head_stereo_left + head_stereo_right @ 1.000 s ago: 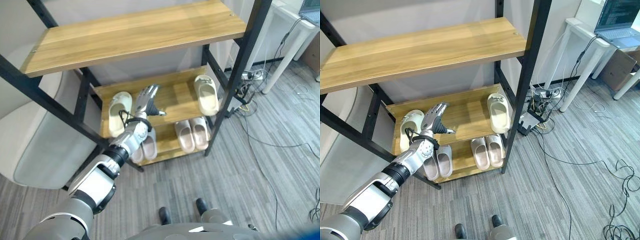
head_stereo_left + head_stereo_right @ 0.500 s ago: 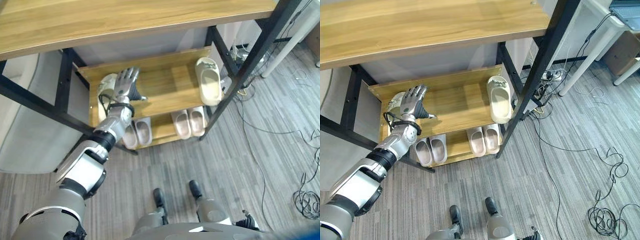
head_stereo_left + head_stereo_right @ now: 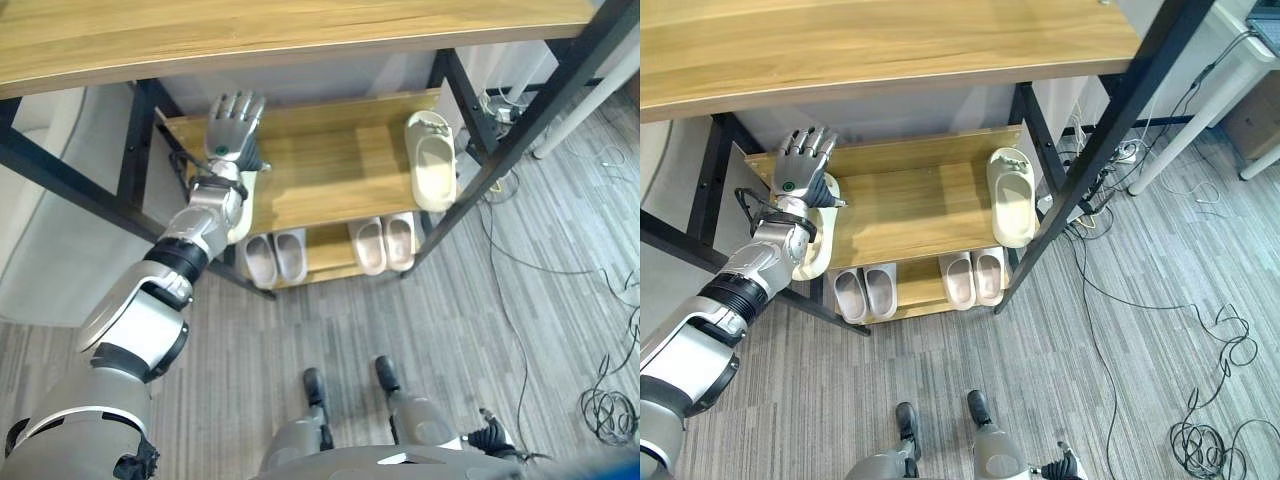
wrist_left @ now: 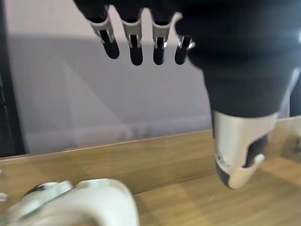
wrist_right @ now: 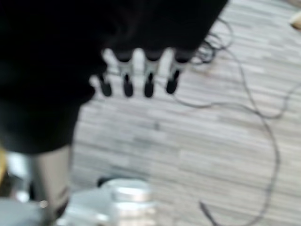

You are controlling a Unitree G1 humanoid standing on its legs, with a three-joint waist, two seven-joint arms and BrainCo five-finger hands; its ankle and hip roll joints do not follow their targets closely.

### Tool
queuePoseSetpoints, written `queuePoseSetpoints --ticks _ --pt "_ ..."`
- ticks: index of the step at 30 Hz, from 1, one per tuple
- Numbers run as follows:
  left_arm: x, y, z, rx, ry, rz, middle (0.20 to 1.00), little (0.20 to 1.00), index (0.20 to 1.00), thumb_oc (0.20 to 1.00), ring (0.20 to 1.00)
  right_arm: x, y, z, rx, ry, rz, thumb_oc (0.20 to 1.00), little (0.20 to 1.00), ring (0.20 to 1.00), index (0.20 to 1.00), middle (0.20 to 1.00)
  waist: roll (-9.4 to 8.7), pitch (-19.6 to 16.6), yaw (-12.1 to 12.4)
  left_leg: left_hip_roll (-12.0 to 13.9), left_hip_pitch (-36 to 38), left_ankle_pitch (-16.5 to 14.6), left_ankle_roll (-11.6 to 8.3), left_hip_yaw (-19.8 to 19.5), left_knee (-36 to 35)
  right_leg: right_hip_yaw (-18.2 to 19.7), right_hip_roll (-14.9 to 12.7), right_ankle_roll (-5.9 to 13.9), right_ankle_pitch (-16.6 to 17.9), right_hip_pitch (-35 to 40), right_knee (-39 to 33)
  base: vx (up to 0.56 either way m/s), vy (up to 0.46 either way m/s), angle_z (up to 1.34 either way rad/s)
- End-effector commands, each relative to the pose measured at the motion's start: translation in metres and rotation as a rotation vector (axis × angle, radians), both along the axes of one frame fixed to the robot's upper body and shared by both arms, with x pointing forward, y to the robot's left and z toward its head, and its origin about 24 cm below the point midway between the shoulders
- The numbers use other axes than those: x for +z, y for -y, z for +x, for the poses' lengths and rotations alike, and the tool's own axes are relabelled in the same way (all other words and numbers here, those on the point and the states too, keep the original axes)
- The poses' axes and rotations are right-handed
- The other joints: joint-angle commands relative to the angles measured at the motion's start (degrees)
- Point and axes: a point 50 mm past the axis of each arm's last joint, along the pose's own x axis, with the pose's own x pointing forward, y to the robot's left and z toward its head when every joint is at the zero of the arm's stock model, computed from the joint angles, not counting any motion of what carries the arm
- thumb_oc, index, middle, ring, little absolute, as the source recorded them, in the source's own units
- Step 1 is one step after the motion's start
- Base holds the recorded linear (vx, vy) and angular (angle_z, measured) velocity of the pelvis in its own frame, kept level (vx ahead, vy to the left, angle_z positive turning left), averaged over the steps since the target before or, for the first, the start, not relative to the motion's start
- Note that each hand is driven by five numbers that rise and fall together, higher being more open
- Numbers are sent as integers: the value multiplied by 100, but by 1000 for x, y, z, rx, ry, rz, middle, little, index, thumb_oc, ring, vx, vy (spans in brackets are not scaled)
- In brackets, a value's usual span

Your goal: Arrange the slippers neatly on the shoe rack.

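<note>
On the shoe rack's middle shelf (image 3: 330, 175), a cream slipper (image 3: 246, 203) lies at the left end, its toe showing in the left wrist view (image 4: 84, 202). My left hand (image 3: 233, 122) hovers open over that slipper's far end, fingers (image 4: 135, 44) straight and pointing at the back wall, thumb (image 4: 235, 162) off the wood. The second cream slipper (image 3: 432, 172) lies at the shelf's right end, toe toward the wall. My right hand (image 5: 136, 77) hangs open above the floor, holding nothing.
Two pairs of pinkish-grey slippers (image 3: 275, 258) (image 3: 387, 243) sit side by side on the bottom shelf. The top plank (image 3: 300, 30) overhangs the middle shelf. Black frame posts (image 3: 545, 105) stand at the corners. A pale cushion (image 3: 50, 260) is at the left, cables (image 3: 600, 405) at the right.
The camera has shifted downward and closer. My left hand has moved from beside the left cream slipper to over its far end, toward the shelf's left rear, still open.
</note>
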Motion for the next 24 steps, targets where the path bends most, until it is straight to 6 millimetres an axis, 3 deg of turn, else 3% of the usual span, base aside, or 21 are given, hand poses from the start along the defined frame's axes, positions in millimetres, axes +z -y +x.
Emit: queuePoseSetpoints --ticks 1,4,13,24 --pt "56 -5 9 54 163 203 1000 1000 1000 1000 1000 7 21 3 -15 33 -49 1000 1000 1000 1000 1000 282 -192 23 30 -393 -879 -81 -55 960 -232 -140 494 -574 -646 1148 0 0 0" --pt "61 -2 11 58 166 315 1000 1000 1000 1000 1000 7 21 7 -14 42 -45 1000 1000 1000 1000 1000 290 -158 20 32 -464 -874 -71 -50 973 -238 -117 499 -555 -727 1154 -17 3 -2" --pt "72 -3 14 81 163 421 1000 1000 1000 1000 1000 10 21 17 -22 70 -35 1000 1000 1000 1000 1000 300 -43 0 32 -655 -849 -60 -16 1023 -226 -116 526 -496 -908 1169 -9 4 -2" --pt "85 -20 10 132 167 414 1000 1000 1000 1000 1000 8 13 18 -60 79 16 1000 1000 1000 1000 1000 295 -5 88 31 -795 -832 -73 -116 1098 -341 -147 511 -511 -943 1178 3 -1 0"
